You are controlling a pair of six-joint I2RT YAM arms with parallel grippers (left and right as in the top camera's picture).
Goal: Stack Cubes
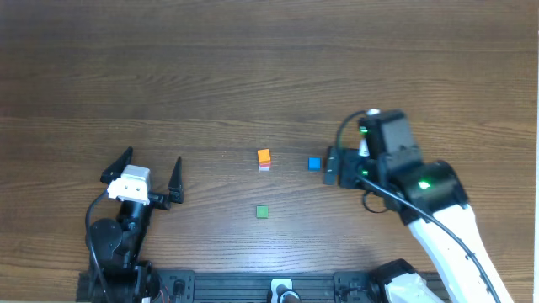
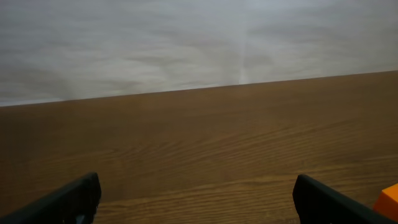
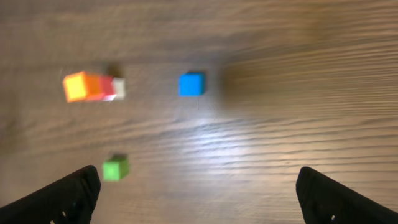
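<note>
- Over the table's right half, the right gripper [image 3: 198,171] hangs with its fingers spread wide and nothing between them.
- Nearest to it lies the blue cube [image 3: 191,84], flat on the wooden table [image 3: 323,112] and apart from everything else. In the top view the blue cube [image 1: 314,163] sits just beside the gripper's nose.
- Farther out from the blue cube stands the stack [image 3: 93,87]. An orange cube is on top and a red one under it, and what looks like a pale one is at the base, though I cannot tell that for sure.
- The green cube [image 3: 115,168] lies alone, nearer the arms' bases than the stack and well apart from the blue one.
- At the far left, the left gripper [image 1: 153,160] is parked near its base, also wide open and holding nothing. One orange corner of the stack [image 2: 387,202] shows past its finger.
- By my judgement, the step in hand is the approach to the blue cube: two loose cubes are not yet stacked, and blue is the closest.
- The next move calls for centring the open fingers on either side of the blue cube, lowering squarely and closing on flat faces. The cube then has to be lifted clear and set gently on the orange top, because a sideways nudge could topple so narrow a stack.
</note>
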